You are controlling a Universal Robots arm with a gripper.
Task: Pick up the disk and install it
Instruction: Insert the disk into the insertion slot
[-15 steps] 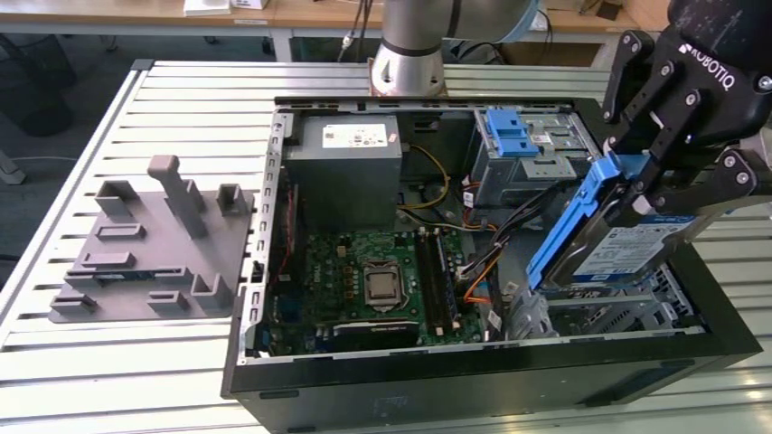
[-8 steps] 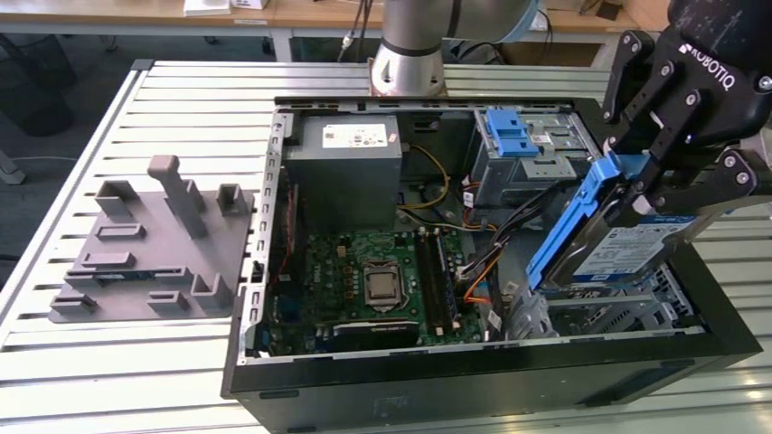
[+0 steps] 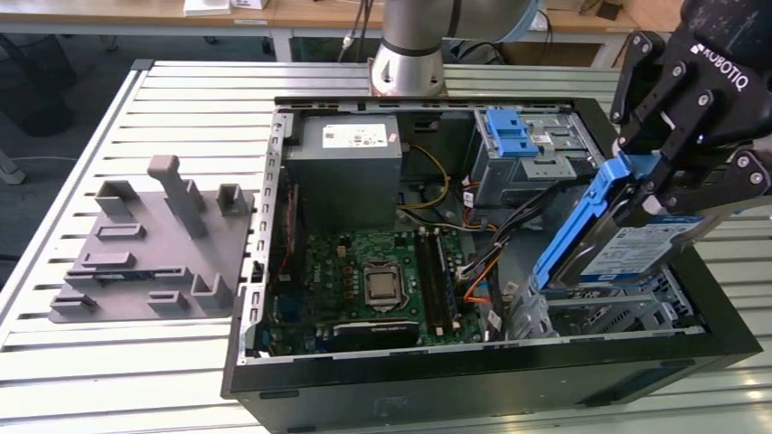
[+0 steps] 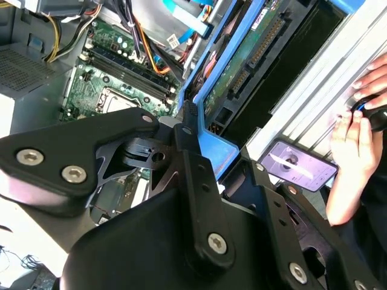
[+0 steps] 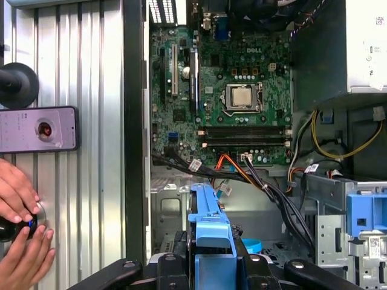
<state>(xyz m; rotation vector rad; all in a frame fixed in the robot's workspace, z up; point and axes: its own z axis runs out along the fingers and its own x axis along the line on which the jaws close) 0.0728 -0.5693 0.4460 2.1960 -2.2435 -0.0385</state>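
Both wrist views close over motherboard [image 5: 181, 115]

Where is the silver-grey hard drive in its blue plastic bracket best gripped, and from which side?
Probably the upper end, across its flat faces, from above: the silver-grey hard drive stands tilted, lower end in the black computer case, as the black gripper holds it.

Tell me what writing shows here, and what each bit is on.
On the gripper holding the disk: white maker's lettering.
On the disk's label: print too small to read.
On the power-supply box sticker: too small to read.
On the motherboard: a white maker's mark; the rest too small.
On the phone screen: blurred.
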